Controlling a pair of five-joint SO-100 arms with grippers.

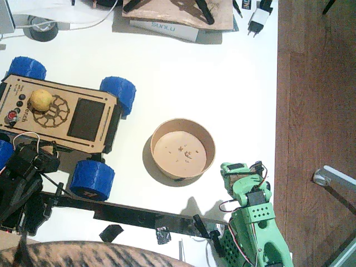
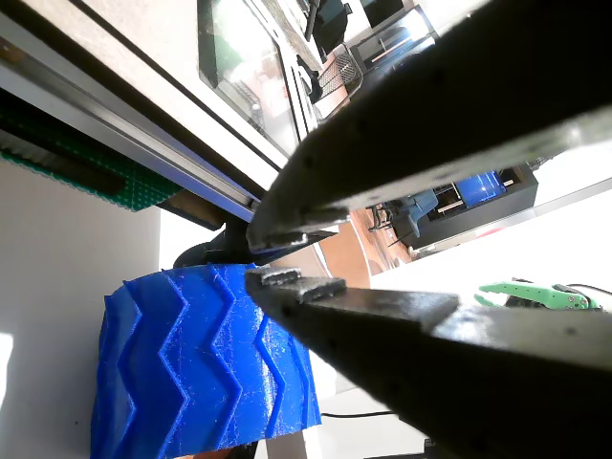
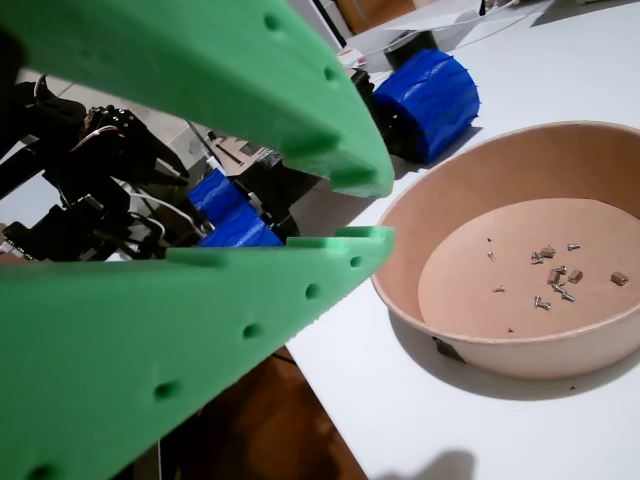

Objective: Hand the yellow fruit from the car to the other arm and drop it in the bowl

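The yellow fruit (image 1: 41,100) lies on the gear emblem at the left end of the car (image 1: 61,114), a flat wooden chassis on blue wheels. My left gripper (image 1: 53,165), black, sits low beside the car's near wheel (image 2: 201,363), about a wheel's width below the fruit. Its jaws (image 2: 273,253) are shut with nothing between them. The bowl (image 1: 207,146) stands mid-table and holds only small specks. Just right of and below the bowl, the green right gripper (image 1: 232,169) rests shut and empty, and a wrist view shows its tips (image 3: 365,210) just short of the bowl's rim (image 3: 520,350).
A long black bar (image 1: 139,214) runs along the near table edge between the two arms. Boxes, cables and a tape roll (image 1: 41,28) line the far edge. The table's right edge (image 1: 277,111) drops to wooden floor. A striped sleeve (image 1: 89,255) shows at the bottom.
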